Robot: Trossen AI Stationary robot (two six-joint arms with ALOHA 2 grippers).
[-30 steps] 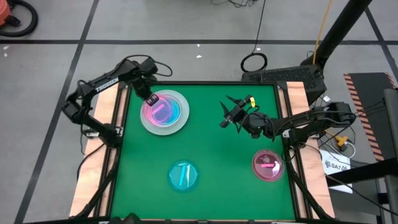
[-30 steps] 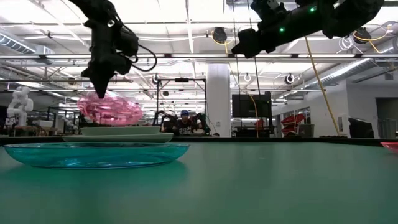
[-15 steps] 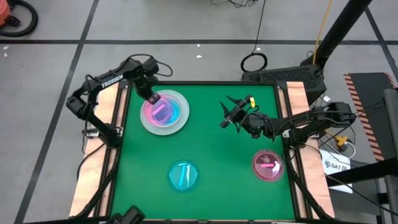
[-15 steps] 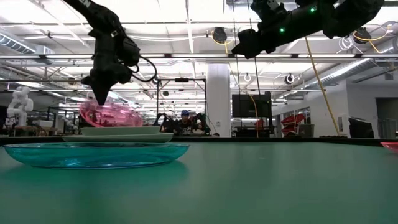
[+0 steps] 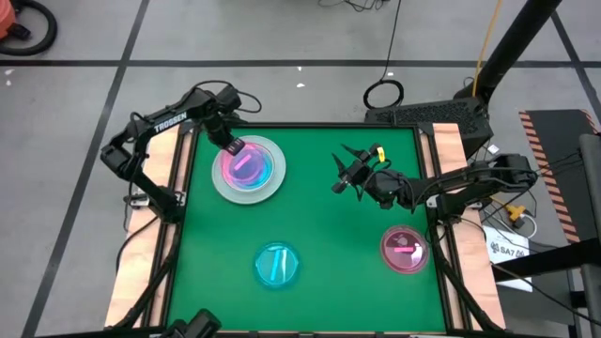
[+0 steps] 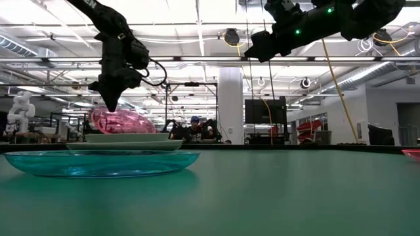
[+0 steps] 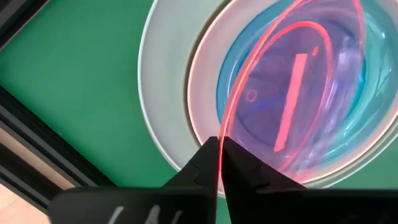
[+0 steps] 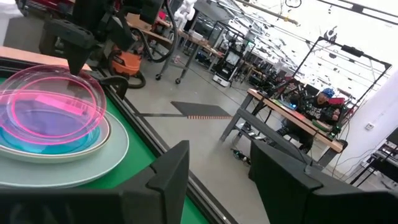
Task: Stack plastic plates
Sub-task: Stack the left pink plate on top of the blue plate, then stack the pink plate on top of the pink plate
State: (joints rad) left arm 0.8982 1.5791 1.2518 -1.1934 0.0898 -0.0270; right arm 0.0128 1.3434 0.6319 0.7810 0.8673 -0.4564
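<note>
Since a second ago your left gripper (image 5: 232, 146) has carried the pink plate (image 5: 246, 166) lower: in the low view it hung clearly tilted above the stack, and now it sits nearer the plates beneath, still tipped with the gripped edge high. The right arm has not shifted.

From above you only see pink over cyan over pale plates at the far left of the green table (image 5: 319, 235). The low view shows what that hides: the pink plate (image 6: 122, 120) is not yet flat on the stack (image 6: 125, 141). The left wrist view gives you the grip itself: the two fingers (image 7: 200, 168) are pressed nearly together, pinching the pink plate's thin rim (image 7: 233, 109).

Your right gripper (image 5: 346, 171) hovers in the air right of centre, holding nothing; its wrist view shows the fingers (image 8: 168, 174) spread apart.

A cyan plate (image 5: 277, 264) lies alone at the near middle, and a second pink plate (image 5: 405, 250) lies at the near right.
</note>
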